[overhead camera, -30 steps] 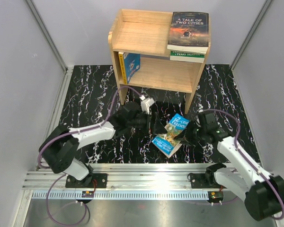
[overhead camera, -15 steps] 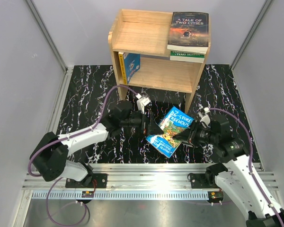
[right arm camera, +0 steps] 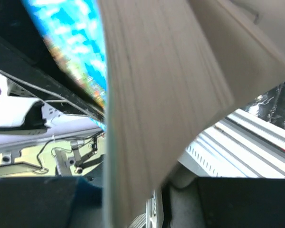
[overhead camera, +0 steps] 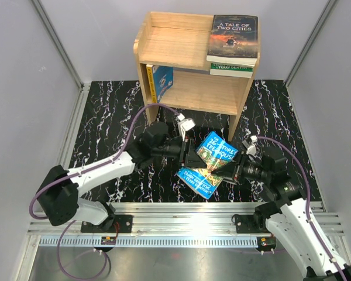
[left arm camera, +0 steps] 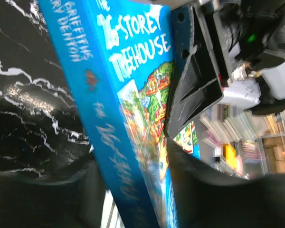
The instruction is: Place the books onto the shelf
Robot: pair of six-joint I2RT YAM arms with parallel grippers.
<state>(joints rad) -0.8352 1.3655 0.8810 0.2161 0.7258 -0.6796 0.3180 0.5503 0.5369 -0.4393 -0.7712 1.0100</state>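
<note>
Blue Treehouse book (overhead camera: 215, 153) is off the table (overhead camera: 105, 117), tilted on edge between the two arms, in front of and well below the shelf (overhead camera: 169, 47). Right hand (overhead camera: 229, 170) is pinching the middle of its page-side edge. Left hand (overhead camera: 191, 157) straddles the spine end, one finger (left arm camera: 213, 199) touching the cover; can't tell if the other side is pressed home, so no clear clamp there. Paperback, so probably light but floppy: the page block fans and bends in the right wrist view, and an edge pinch will likely let it sag or splay. Glossy cover, likely slippery. Best hold looks like across the spine, where it's stiffest, with the pinch deep rather than at the tips. Table is black marble-pattern, flat and hard. Shelf top already carries A Tale of Two Cities (overhead camera: 234, 35), stacked on a green book (overhead camera: 231, 68) at the right end; the left part of the top is bare wood. Lower tier has one blue book (overhead camera: 162, 82) upright at the left, with open board to its right. Raised rims at the back and left side of the top mean going in from above or the front.
</note>
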